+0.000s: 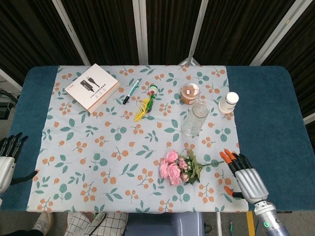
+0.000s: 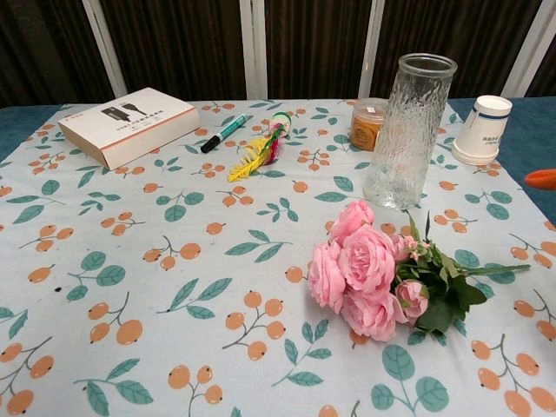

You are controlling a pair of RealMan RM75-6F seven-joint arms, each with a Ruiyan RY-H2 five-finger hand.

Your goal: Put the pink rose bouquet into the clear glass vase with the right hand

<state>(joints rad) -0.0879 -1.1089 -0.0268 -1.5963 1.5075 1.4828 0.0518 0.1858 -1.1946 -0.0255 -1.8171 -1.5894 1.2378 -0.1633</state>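
The pink rose bouquet (image 1: 177, 167) (image 2: 369, 274) lies flat on the flowered cloth, blooms to the left and green stem pointing right. The clear glass vase (image 1: 195, 119) (image 2: 408, 130) stands upright just behind it, with nothing inside. My right hand (image 1: 243, 176) hovers near the cloth's right edge, to the right of the stem end, fingers spread and holding nothing; only an orange fingertip (image 2: 542, 179) shows in the chest view. My left hand (image 1: 8, 157) stays off the table's left edge, fingers apart and empty.
A white box (image 1: 92, 86) sits at the back left, with a green marker (image 1: 132, 91) and a yellow feather toy (image 1: 145, 103) beside it. An orange-lidded jar (image 1: 190, 93) and a paper cup (image 1: 228, 103) stand behind the vase.
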